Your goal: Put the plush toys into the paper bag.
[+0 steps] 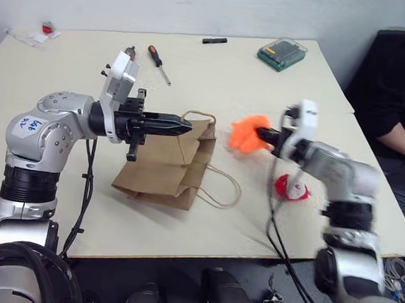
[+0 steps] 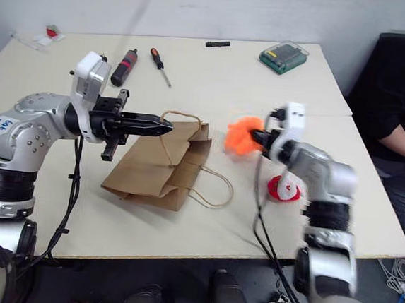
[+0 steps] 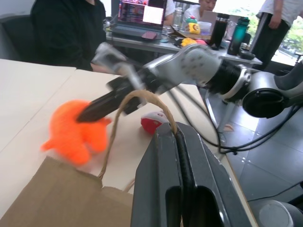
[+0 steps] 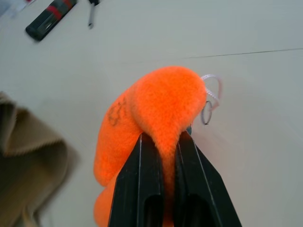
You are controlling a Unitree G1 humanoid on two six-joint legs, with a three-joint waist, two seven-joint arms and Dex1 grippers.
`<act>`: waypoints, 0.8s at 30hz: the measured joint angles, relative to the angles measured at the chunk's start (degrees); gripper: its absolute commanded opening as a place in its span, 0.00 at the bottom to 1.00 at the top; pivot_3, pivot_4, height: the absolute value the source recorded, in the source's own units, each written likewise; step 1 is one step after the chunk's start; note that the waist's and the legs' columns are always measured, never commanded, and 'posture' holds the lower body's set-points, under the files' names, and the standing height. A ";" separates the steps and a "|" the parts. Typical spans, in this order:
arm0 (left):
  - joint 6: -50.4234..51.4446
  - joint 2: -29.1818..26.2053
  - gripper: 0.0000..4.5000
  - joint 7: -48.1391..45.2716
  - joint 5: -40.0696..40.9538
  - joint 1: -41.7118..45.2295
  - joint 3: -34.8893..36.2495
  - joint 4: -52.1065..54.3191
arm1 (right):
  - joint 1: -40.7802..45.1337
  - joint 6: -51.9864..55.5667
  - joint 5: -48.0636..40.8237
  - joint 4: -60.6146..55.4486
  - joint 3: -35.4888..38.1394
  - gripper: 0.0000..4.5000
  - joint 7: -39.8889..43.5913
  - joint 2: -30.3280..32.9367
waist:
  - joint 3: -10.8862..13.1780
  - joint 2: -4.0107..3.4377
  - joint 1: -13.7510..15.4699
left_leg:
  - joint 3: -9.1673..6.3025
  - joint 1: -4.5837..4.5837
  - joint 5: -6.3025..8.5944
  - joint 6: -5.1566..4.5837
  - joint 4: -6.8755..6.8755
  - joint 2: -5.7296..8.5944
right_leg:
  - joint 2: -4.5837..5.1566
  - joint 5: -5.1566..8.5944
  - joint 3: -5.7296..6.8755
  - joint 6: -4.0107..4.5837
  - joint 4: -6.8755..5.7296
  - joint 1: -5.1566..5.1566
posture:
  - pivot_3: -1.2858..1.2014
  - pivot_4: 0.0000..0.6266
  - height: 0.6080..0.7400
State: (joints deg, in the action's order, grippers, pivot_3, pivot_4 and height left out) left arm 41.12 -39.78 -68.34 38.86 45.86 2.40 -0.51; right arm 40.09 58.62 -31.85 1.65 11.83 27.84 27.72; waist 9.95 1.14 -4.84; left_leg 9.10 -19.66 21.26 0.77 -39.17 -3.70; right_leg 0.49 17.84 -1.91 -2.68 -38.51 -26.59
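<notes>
On the pale table [image 1: 216, 75], the largest thing is the brown paper bag [image 1: 166, 166], lying flat on its side with its mouth and cord handles turned toward the robot's right. The left gripper [image 1: 180, 126] points level across the bag's upper edge, its fingers pressed together on one cord handle [image 3: 137, 97], which the left wrist view shows looped up into them, so that side of the mouth is lifted a little. Just beyond the mouth, to the right, the right gripper [image 1: 264, 134] is clamped on the orange plush toy [image 1: 250, 134], its two fingers pinching a fold of the fur and holding it off the table. The gripper points toward the bag, so the toy hangs between its fingertips and the opening, near but not yet inside. The right arm is plainly the nearer one for the drop, and the move would likely run leftward along the bag's long axis. The smaller red-and-white plush toy [image 1: 290, 188] lies on the table below the right forearm, well short of the bag.
</notes>
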 measured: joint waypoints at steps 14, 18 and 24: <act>-0.03 1.34 0.00 -0.86 -0.02 1.21 -0.71 -0.37 | -0.74 5.18 -2.07 -11.14 -17.67 0.00 1.24 -9.11 | 0.00 0.00 -0.31 | 0.13 0.20 -0.08 0.16 0.02 0.00 | -0.09 0.02 -0.14 0.06 -0.06 0.00 | 0.52 0.24 1.00; -0.67 3.04 0.00 -1.51 -0.48 2.68 -2.20 -0.42 | 4.55 3.28 -0.90 -6.37 -21.04 0.00 1.79 -15.36 | 0.00 0.00 -0.27 | 0.13 0.20 -0.09 0.15 -0.01 0.01 | -0.08 0.02 -0.12 0.07 -0.10 0.00 | 0.52 0.24 1.00; -1.09 3.71 0.00 -1.77 -0.82 2.78 -2.59 -0.41 | 5.85 3.08 -2.22 -1.01 -19.85 0.00 3.80 -19.64 | -0.01 0.02 -0.14 | 0.06 0.15 -0.09 0.10 -0.03 0.01 | -0.04 0.02 -0.06 0.07 -0.10 0.01 | 0.52 0.24 1.00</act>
State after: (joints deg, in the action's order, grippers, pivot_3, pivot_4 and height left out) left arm 40.03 -36.07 -70.11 38.04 48.64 -0.19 -0.92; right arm 45.94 61.69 -34.07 0.64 -8.03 31.64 8.09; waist 9.94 1.16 -4.99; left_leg 9.16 -19.51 21.17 0.87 -39.21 -3.69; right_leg 0.45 17.86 -1.97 -2.62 -38.61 -26.58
